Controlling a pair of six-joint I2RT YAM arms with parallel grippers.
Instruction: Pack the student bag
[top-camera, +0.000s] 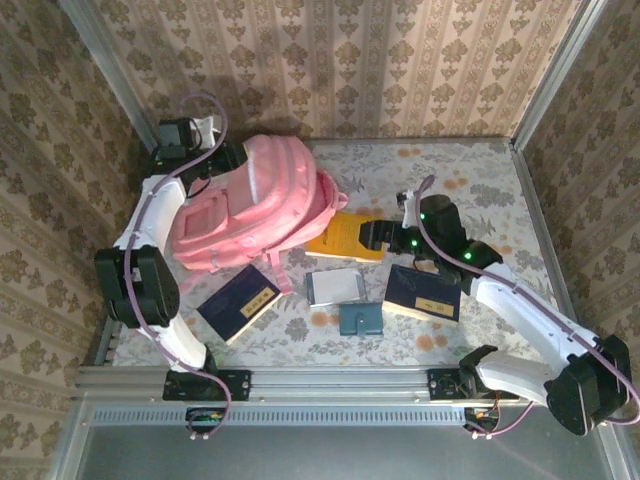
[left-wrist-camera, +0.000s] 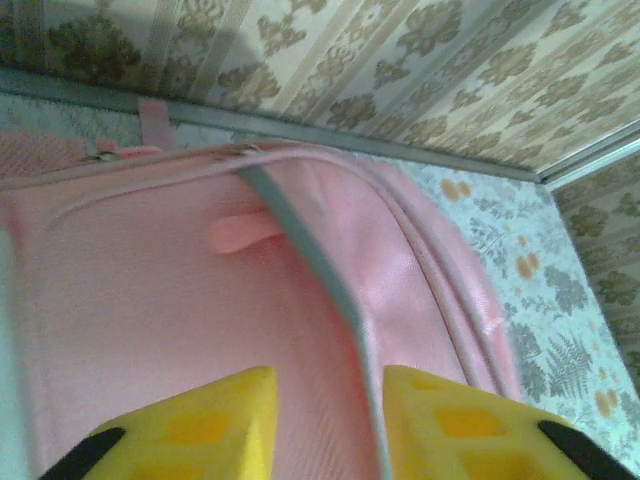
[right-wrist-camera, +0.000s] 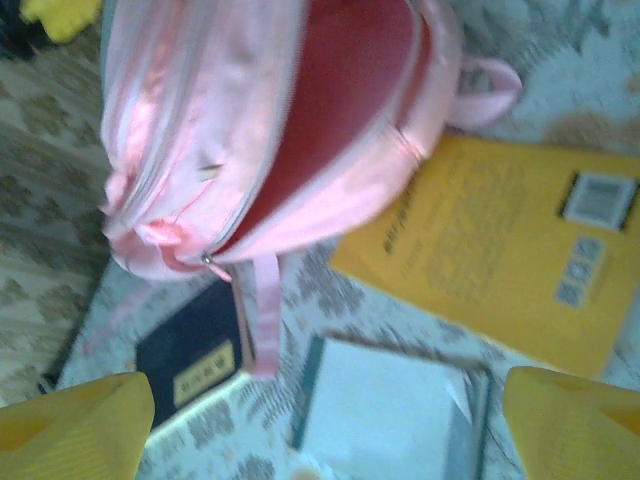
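The bag (top-camera: 255, 205) is lying flat on the desk (top-camera: 480, 170), pockets up, and its unzipped mouth (right-wrist-camera: 340, 110) is gaping toward the right tool (right-wrist-camera: 325, 425). That tool is hanging released, its fingers spread wide with nothing between them. The mouth is sitting straight ahead of it and slightly to its left.

A yellow book (top-camera: 345, 242) is lying ahead and to the right of that tool. One corner is reaching the rim of the mouth, touching it or just beside it, so the book is already lying at the opening. A notebook (right-wrist-camera: 390, 410) is lying directly under the tool, and a dark book (right-wrist-camera: 190, 360) is lying off to its left, beside the bag.

The left tool (left-wrist-camera: 325, 425) is sitting at the far side of the bag, above the pink fabric. Its fingers are standing a little apart with a grey stripe running between them, and nothing appears pinched.

Judging from this, the right arm is the nearer one to most of the loose books, while the left one is placed to steady the bag. The coming move is probably turning on carrying the yellow book forward and leftward from the right tool into the mouth
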